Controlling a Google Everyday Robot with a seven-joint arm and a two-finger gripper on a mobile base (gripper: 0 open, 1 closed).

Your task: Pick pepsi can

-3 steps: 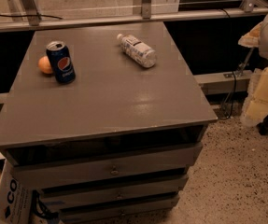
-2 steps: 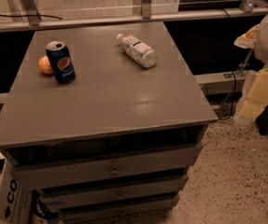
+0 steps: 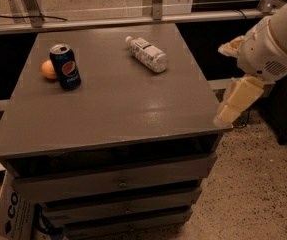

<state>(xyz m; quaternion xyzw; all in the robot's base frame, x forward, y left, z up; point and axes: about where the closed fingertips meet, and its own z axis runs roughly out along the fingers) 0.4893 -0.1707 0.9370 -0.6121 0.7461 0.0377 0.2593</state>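
The pepsi can stands upright at the back left of the grey table top. It is dark blue with a silver top and the round logo facing me. A small orange fruit sits just left of it, touching or nearly touching. My gripper hangs from the white arm at the table's right edge, pointing down, far to the right of the can and holding nothing that I can see.
A clear plastic bottle lies on its side at the back right of the table. Drawers fill the table's front. A metal rail runs behind. A box stands on the floor at lower left.
The arm and gripper have moved left, from beside the table to its right edge. The can, fruit and bottle have not moved.
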